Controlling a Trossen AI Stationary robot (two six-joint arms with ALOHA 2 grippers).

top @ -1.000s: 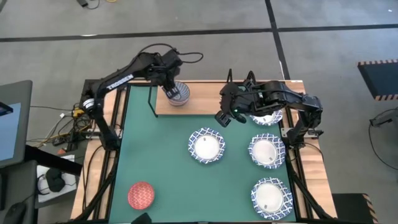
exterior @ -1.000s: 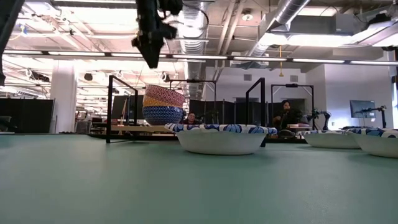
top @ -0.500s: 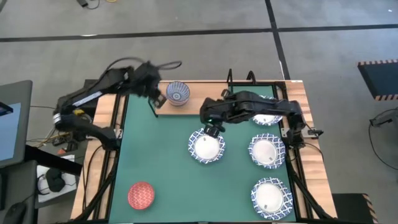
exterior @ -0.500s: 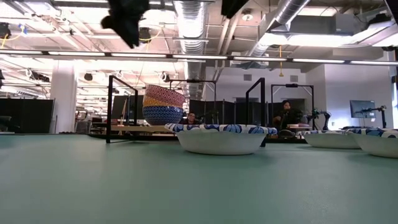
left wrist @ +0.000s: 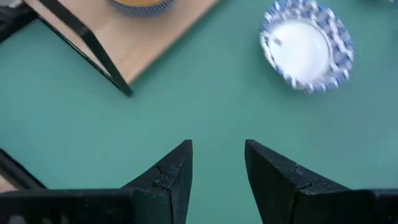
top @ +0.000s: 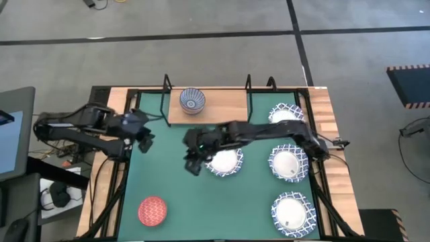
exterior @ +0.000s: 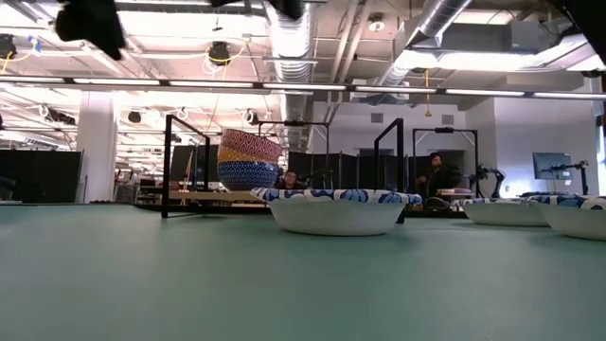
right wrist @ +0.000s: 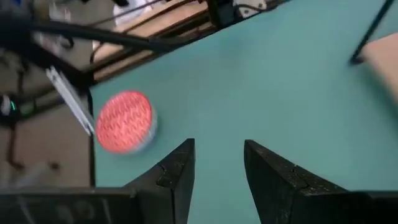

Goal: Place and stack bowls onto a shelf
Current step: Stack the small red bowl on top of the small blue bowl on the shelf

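Down the mat's right side and near its middle (white bowls [top: 287, 163])

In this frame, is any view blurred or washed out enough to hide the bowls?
Right wrist view: motion-smeared, the red bowl soft-edged but recognisable. Left wrist view: a white bowl slightly blurred. Low view: bright ceiling lights, yet the stack on the shelf reads clearly. High view: sharp throughout.
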